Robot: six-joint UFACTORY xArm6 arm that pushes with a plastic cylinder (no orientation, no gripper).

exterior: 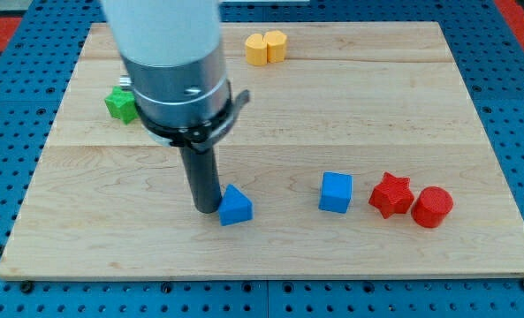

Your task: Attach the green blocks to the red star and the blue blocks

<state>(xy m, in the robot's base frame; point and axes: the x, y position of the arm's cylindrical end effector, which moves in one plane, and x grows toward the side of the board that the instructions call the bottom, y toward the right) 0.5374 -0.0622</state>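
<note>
While my tip (206,208), a bare rod holding nothing, rests lower centre just left of the blue triangular block (235,206), the one visible green block (120,103) sits upper left, half hidden behind the arm, well apart from the blue cube (336,192) and red star (391,194) at lower right.

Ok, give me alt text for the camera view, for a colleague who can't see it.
My tip touches the view's-left side of a blue triangular block on a wooden board. To the view's right: blue cube, red star, red cylinder. Green block upper left, yellow blocks on top.
</note>
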